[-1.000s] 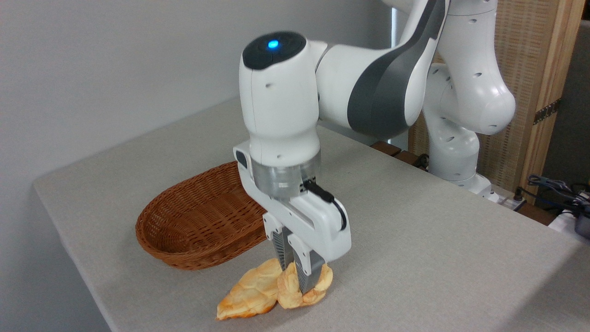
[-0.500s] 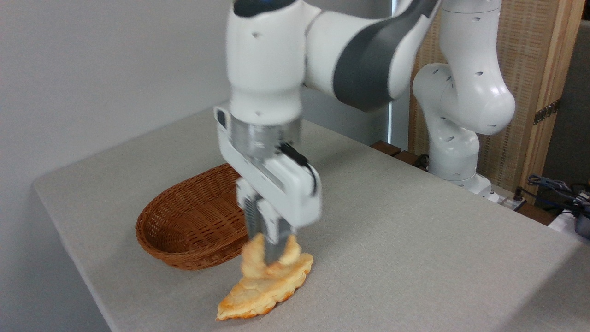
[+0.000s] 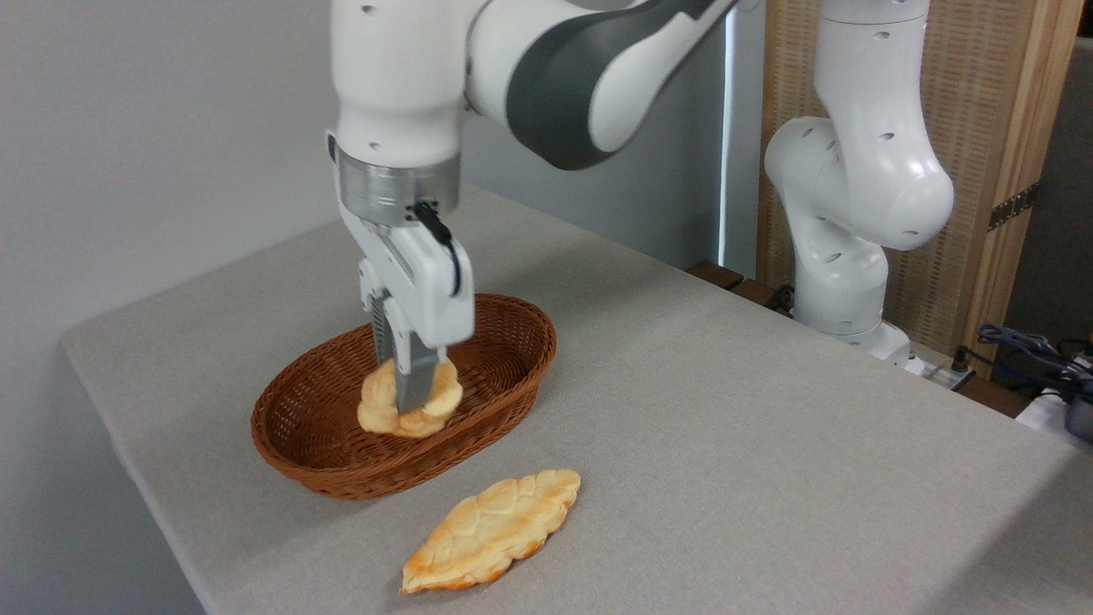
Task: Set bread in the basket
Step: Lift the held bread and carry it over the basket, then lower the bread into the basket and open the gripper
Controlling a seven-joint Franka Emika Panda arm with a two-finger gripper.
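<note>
Golden bread point(image 3: 410, 408) clamped in pincer point(image 3: 408, 401), seemingly hanging inside wicker basket point(image 3: 512, 342).

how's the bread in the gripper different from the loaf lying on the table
The bread is small, thick and roundish; the braided loaf is longer, flat and leaf-shaped. The bread is clamped by the gripper over the basket; the braided loaf lies free on the table, in front of the basket. Both are golden-tan.

Golden-tan bread point(image 3: 410, 401) sits over the reddish-brown woven basket point(image 3: 504, 342); beside the basket lies a golden braided loaf point(image 3: 491, 530) on the grey table point(image 3: 768, 444).
</note>
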